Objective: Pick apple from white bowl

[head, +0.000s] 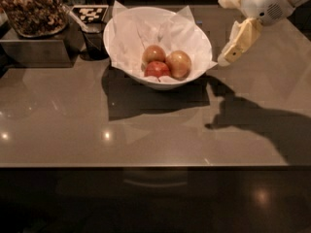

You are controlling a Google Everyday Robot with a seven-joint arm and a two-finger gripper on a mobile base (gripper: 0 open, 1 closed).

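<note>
The white bowl (121, 57), lined with crinkled white paper, stands at the back middle of the brown table. It holds three apples. The apple (179, 63), the largest and golden-yellow with a reddish blush, lies at the right. A slightly smaller yellow-red apple (153, 54) lies at the back left and a small deep-red apple (156, 70) in front. My gripper (222, 31) hangs just right of the bowl's rim, above the table, open and empty. Its cream fingers (239, 41) point down and left towards the bowl.
A clear container of brown snacks (31, 8) stands at the back left. A black-and-white marker tag (90, 13) on a dark stand is next to the bowl's left side. The table's front edge (146, 166) runs across the lower view.
</note>
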